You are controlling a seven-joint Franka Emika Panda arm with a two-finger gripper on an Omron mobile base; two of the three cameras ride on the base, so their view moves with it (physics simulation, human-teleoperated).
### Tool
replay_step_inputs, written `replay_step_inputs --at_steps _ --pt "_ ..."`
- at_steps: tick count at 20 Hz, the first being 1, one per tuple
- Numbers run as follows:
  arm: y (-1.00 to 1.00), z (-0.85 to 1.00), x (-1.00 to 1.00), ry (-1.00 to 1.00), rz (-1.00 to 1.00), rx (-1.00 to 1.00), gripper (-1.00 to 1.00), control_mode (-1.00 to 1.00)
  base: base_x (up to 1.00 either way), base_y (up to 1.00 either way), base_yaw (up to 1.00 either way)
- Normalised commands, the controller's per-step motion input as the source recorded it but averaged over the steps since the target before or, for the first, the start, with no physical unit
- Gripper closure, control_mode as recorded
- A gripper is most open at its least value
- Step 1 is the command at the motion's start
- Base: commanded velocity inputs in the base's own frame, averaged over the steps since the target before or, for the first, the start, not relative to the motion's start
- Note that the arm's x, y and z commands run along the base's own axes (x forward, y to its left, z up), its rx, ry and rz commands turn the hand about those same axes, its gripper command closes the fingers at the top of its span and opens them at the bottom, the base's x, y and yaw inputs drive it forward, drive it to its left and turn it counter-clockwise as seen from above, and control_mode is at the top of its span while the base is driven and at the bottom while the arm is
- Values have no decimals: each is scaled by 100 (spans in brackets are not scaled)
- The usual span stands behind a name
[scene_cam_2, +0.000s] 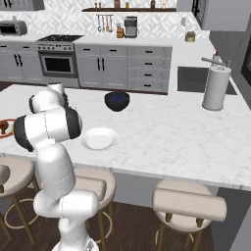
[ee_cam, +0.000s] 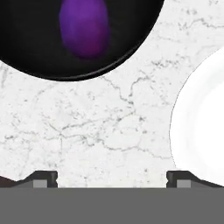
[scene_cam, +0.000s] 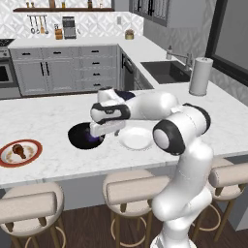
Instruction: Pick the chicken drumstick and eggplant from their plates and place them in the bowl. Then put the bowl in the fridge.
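The fingers (ee_cam: 43, 178) stand wide apart, empty; eggplant (ee_cam: 84, 27) already in the bowl (scene_cam: 77, 138). Swinging toward the drumstick (scene_cam: 19, 150) might clip its rim.

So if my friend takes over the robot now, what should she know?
Pincer: open, empty, over the counter between bowl and white plate.
Eggplant: already in the black bowl.
White plate: empty.
Drumstick: on the red-rimmed plate, far to the arm's left.
Left: move the drumstick into the bowl, then put the bowl in the fridge.
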Motion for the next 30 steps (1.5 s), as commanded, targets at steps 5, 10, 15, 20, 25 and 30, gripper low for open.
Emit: replay_step_inputs --at_steps 5,10,15,20,25,30 --pt "-99 29 -70 6 -10 0 -100 -100 0 0 0" --pt "-90 55 -58 10 -5 1 -100 -100 0 0 0" --pt "-72 51 -60 9 0 0 -100 -100 0 0 0" --pt "-47 58 -44 3 0 3 -100 -100 0 0 0" --pt "-9 19 -50 -3 0 0 -100 -100 0 0 0" --pt "0 -15 -91 -55 -1 3 -100 -100 0 0 0"
